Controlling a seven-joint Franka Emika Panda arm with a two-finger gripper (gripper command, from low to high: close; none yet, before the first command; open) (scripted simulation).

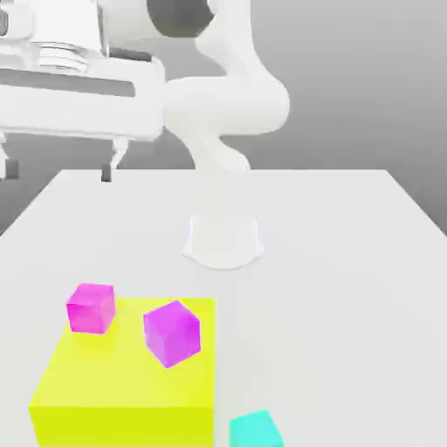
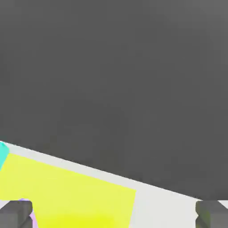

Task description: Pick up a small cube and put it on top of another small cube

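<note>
Gripper (image 2: 114,216), fingers spread wide, empty, approach step: I find no orange-yellow cube; violet cube (image 1: 172,333) sits at four o'clock of pink cube (image 1: 91,307); next, locate and descend.

- Big block (image 1: 122,375): bright lime-yellow, plain.
- Left cube (image 1: 90,307): pinkish magenta.
- Right cube (image 1: 172,333): violet-toned magenta.
- Near cube (image 1: 255,430): cyan.
- Table (image 1: 332,288): pale grey-white.
- Robot arm (image 1: 223,105): white.
</note>
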